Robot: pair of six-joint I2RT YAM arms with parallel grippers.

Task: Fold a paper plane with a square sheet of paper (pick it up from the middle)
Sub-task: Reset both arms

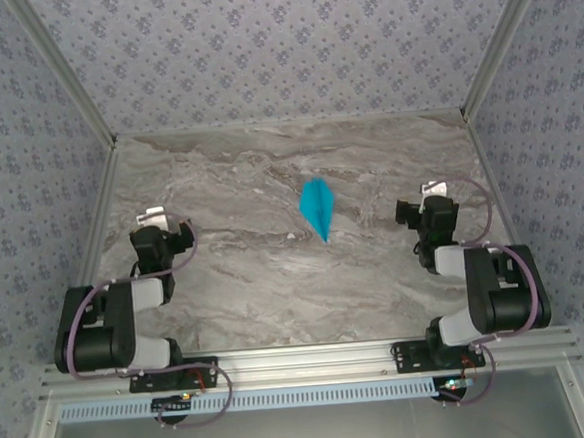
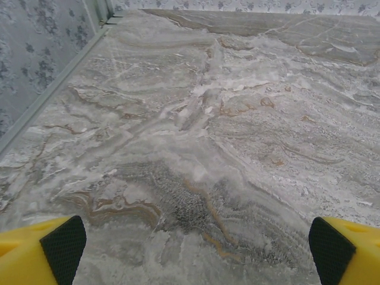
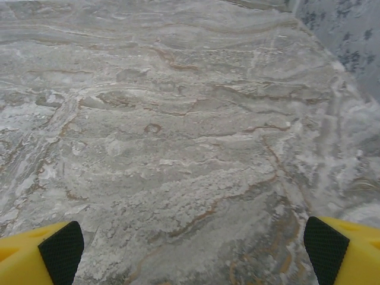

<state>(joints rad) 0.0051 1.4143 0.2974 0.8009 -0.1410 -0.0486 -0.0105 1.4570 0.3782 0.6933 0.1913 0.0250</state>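
A cyan-blue paper plane (image 1: 317, 208), a narrow kite shape with its point toward the near edge, lies on the marble table (image 1: 276, 280) near the middle. My left gripper (image 1: 153, 215) is well to its left, and my right gripper (image 1: 432, 191) well to its right. Both stand open with nothing between their yellow, black-padded fingers (image 2: 62, 246) (image 3: 59, 252). Bare marble lies between the wide-apart fingertips of the left gripper (image 2: 196, 249) and of the right gripper (image 3: 193, 252).
Patterned walls close the table at the back (image 1: 280, 49) and on both sides. A metal rail (image 1: 302, 359) runs along the near edge by the arm bases. A wall edge (image 2: 47, 95) runs close to the left gripper.
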